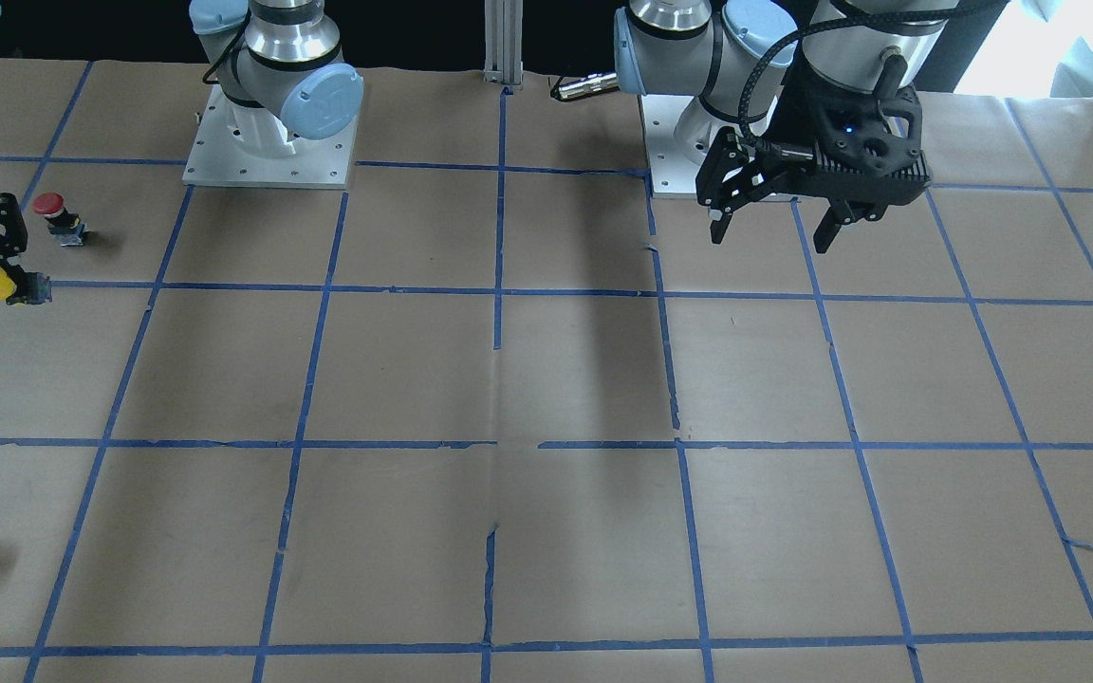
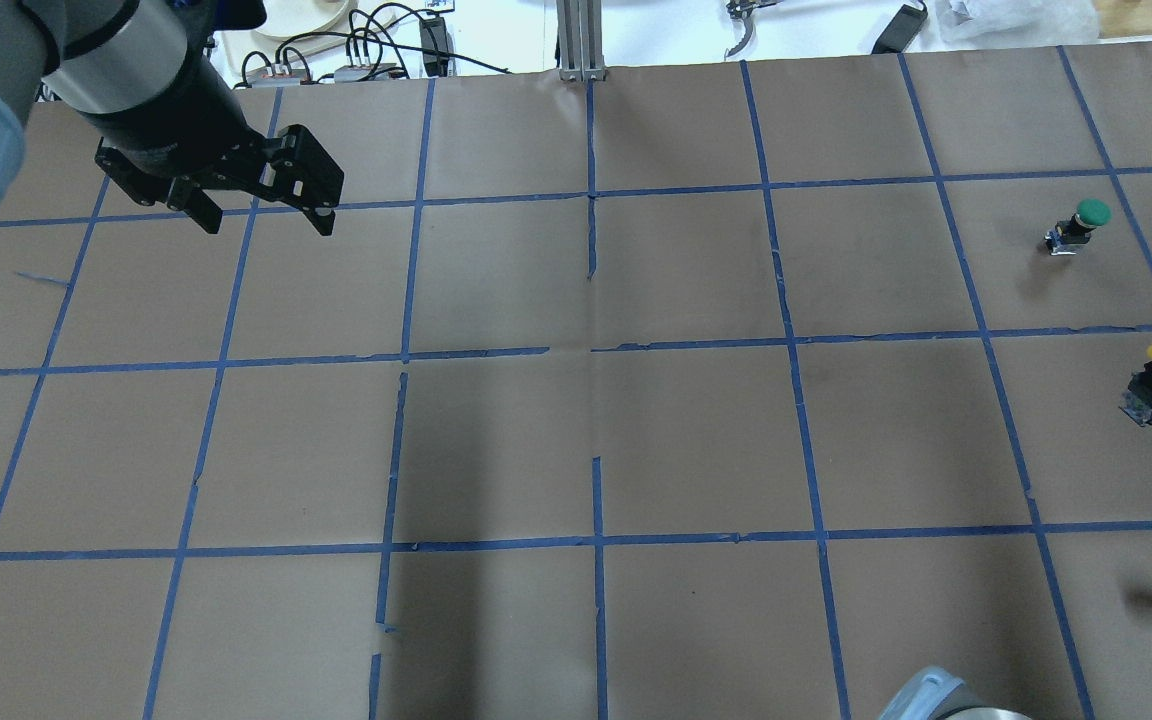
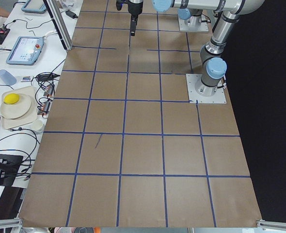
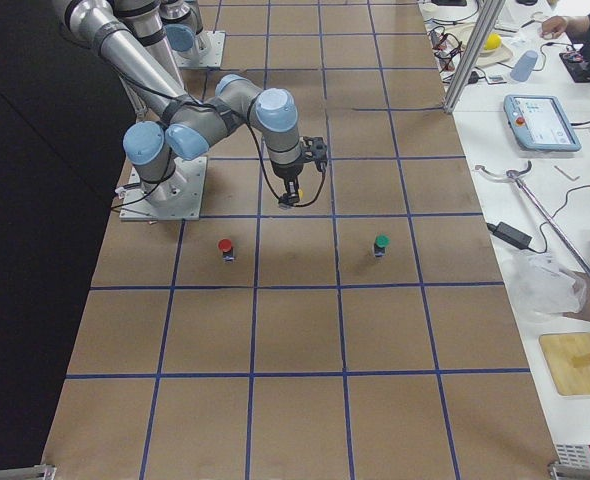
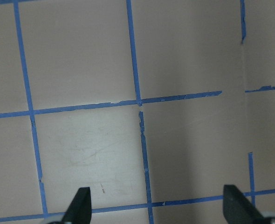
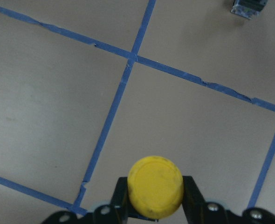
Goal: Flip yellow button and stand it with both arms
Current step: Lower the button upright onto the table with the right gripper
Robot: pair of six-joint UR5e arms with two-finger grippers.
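ROBOT GRIPS BUTTON: The right arm's fingers (image 6: 192, 190) clamp the yellow button (image 6: 155, 186) just behind its cap. The cap is turned sideways at the right edge of the surface (image 1: 546, 379), near an upright red button (image 1: 51, 204). The left arm's fingers (image 5: 81, 207) hang spread wide, holding nothing, over the surface's left side. Brown paper gridded with blue tape covers the surface; a white bench (image 4: 565, 215) carrying a tablet (image 4: 542, 108) runs alongside.
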